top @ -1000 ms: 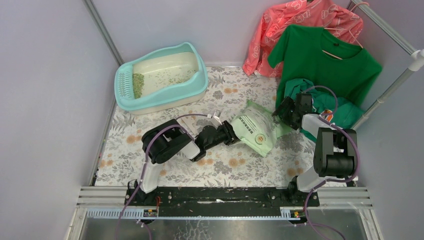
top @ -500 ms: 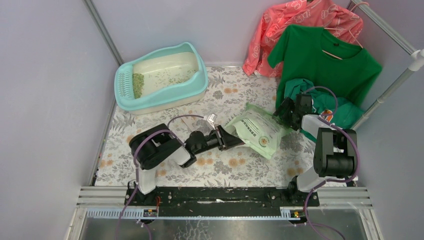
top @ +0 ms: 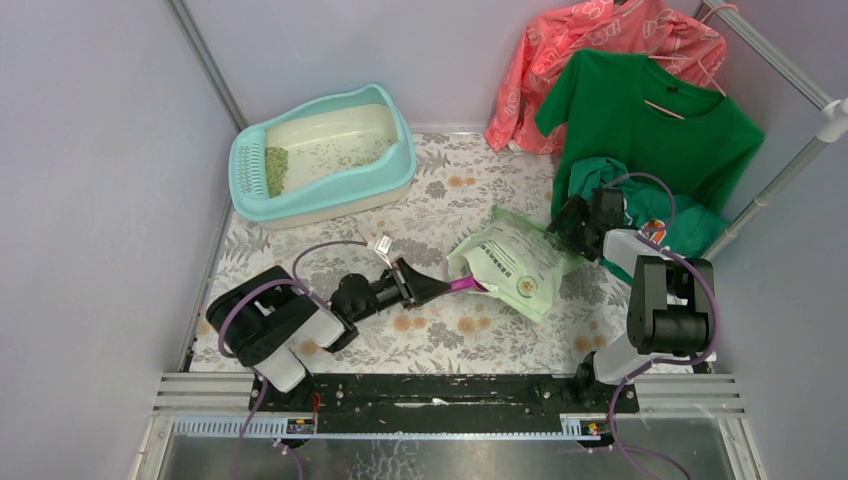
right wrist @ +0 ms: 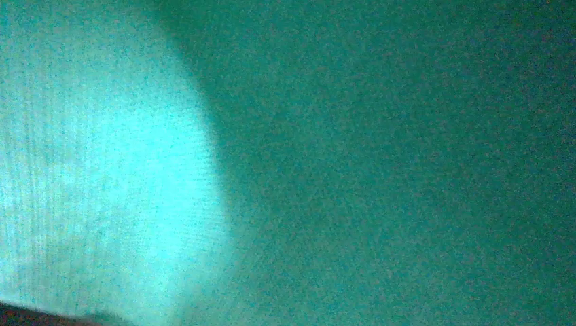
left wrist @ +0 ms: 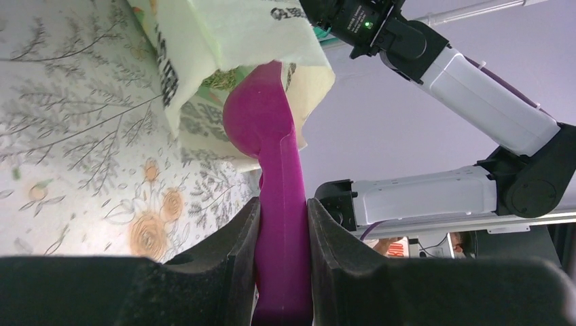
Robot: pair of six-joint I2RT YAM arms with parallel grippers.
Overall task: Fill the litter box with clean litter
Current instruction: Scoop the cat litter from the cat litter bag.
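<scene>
The turquoise-rimmed litter box (top: 405, 160) stands at the back left, with clean litter (top: 276, 170) heaped by its grate and scattered over the basin. My left gripper (top: 418, 288) (left wrist: 282, 204) is shut on the handle of a purple scoop (top: 463, 285) (left wrist: 261, 115). The scoop's bowl sits at the mouth of the light green litter bag (top: 515, 262) (left wrist: 224, 27), where some granules (left wrist: 221, 80) show. My right gripper (top: 572, 222) rests against the bag's far edge, its jaws standing wide. Its wrist view is filled by green cloth (right wrist: 339, 170).
A green T-shirt (top: 650, 125) and a coral garment (top: 600, 45) hang at the back right, with green cloth bunched over the right wrist. A metal rail (top: 790, 165) slants down the right side. Grey walls close in the left and back of the floral mat (top: 440, 335).
My left arm has drawn back toward the near left. That has pulled the scoop out of the bag until its purple handle shows. The bag has shifted slightly. The right arm is still.
</scene>
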